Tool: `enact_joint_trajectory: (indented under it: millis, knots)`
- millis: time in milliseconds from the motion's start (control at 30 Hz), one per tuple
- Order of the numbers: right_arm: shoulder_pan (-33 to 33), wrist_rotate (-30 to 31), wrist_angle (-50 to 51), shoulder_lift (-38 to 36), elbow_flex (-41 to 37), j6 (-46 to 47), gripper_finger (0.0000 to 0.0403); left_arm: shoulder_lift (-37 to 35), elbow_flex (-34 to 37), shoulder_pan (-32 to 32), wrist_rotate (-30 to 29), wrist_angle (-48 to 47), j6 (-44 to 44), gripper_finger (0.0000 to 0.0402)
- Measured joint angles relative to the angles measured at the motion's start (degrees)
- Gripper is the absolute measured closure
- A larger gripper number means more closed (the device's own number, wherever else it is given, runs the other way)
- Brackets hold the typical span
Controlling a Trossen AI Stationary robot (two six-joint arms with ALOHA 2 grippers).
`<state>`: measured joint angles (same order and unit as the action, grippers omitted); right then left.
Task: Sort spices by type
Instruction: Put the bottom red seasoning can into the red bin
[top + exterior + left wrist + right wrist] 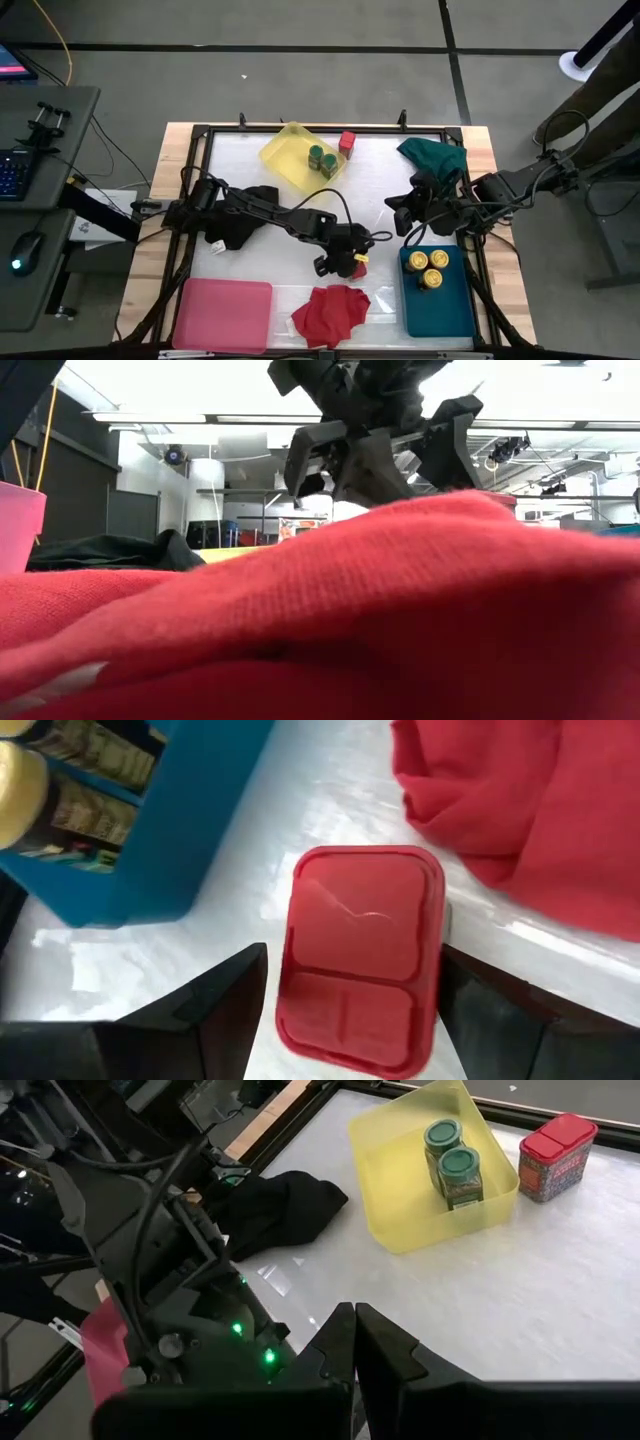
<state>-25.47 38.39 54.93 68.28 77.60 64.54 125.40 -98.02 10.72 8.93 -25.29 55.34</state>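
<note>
Bright ceiling lights (300, 418) glare overhead; the red cloth (400, 620) looms blurred up close, and the white tabletop (300, 810) shines.

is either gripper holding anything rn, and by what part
Nothing held for sure: left gripper straddles the red box at its sides, fingers apart, contact unclear. Right gripper is shut, empty.

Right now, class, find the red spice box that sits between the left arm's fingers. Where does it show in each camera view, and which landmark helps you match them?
High view: the red box sits low in the middle, at the left arm's tip.
Low view: not visible; the red cloth fills the front.
Left wrist view: centre, between the open fingers.
Right wrist view: not in it; the red box there stands by the yellow tray.
Shared landmark: the red cloth beside the box.
</note>
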Motion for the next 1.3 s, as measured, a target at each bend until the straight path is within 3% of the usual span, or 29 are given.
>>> enact_joint_trajectory:
  millis: [167,433,1300]
  knots:
    - [0.0,0.0,-0.2,0.0,0.0,0.0,0.0402,0.0,0.0,-0.7,0.2,-0.1,-0.8,0.0138]
    - [0.0,0.0,-0.2,0.0,0.0,-0.1,0.0402,0.0,0.0,-1.4,5.8,-0.3,-4.2,0.0138]
    - [0.0,-0.1,-1.2,0.0,0.0,-0.5,0.0402,2.5,1.7,-0.9,6.1,3.9,-9.8,0.014]
